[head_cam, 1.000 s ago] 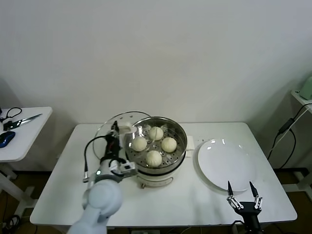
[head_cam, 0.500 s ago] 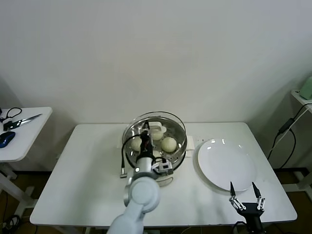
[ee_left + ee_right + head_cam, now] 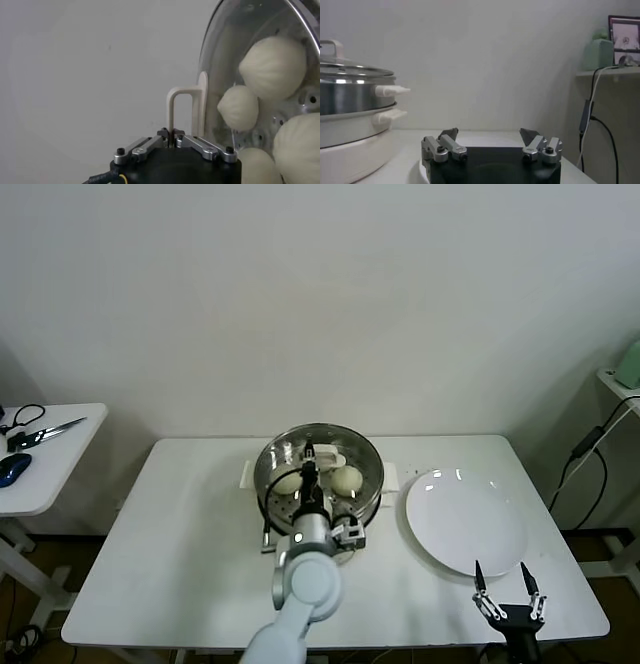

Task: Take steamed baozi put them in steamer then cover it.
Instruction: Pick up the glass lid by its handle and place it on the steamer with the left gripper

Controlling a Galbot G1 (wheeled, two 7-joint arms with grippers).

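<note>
Left tool (image 3: 172, 137): pressed together on the cream knob handle (image 3: 186, 116) of the cover (image 3: 320, 459), fingertips pinching the lower end of the handle loop. Positioned directly above the steamer (image 3: 320, 484), arm reaching in from the near side of the desk (image 3: 150, 554).

Cover: clear glass with metal rim, lying over the steel pot; seen in the right wrist view resting level on the pot rim (image 3: 355, 75).

Steamed baozi: visible through the glass immediately beyond the left tool, on the perforated tray. Four in the left wrist view (image 3: 272, 67), (image 3: 238, 107), (image 3: 299, 145), (image 3: 257, 167); only two clear in the head view (image 3: 288, 482), (image 3: 346, 479), the rest hidden by the arm.

Steamer: shiny steel pot on cream-white base with side handles (image 3: 392, 90), standing near the centre of the desk.

Right tool (image 3: 508, 594): spread, holding nothing, hovering at the near right edge of the desk, well apart from the steamer. White plate (image 3: 465, 522) just ahead of it, between right tool and steamer.
</note>
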